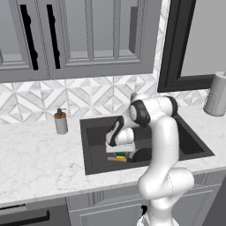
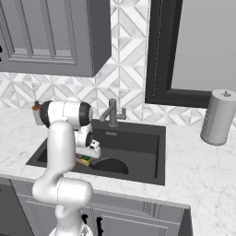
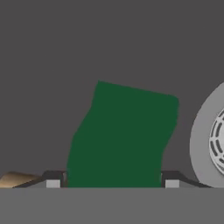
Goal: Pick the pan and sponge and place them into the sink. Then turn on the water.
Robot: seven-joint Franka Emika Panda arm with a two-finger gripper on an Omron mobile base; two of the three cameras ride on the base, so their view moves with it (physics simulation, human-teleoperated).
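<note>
Two finger tips of my pincer (image 3: 112, 183) stand at the bottom of the hand view, one on each side of the sponge (image 3: 124, 135), whose green top lies between them. A thin sliver of gap shows between each tip and the green edge, so the jaws look spread a little wider than the sponge, and I read them as parted, not clamped on it. Sponge lies flat on the dark floor of the sink (image 3: 109, 43), directly under my hand. To one side of the sponge in that view sits the round silver drain (image 3: 210, 142), close by but apart from it. At the opposite lower corner a light-brown bit of the pan's handle (image 3: 15, 179) shows. From the left base view my arm reaches down into the sink (image 1: 88, 145), and the sponge (image 1: 120, 155) shows green over yellow just below my hand, with the wooden handle (image 1: 115, 159) beside it and the black pan (image 1: 142, 155) against my arm. From the right base view the sponge (image 2: 85, 160) lies just beside the pan (image 2: 110, 167) on the basin floor, near the front wall. Faucet (image 2: 112, 113) stands at the back rim. A soap bottle (image 1: 60, 122) stands on the counter (image 1: 39, 159), well apart from the sponge.
</note>
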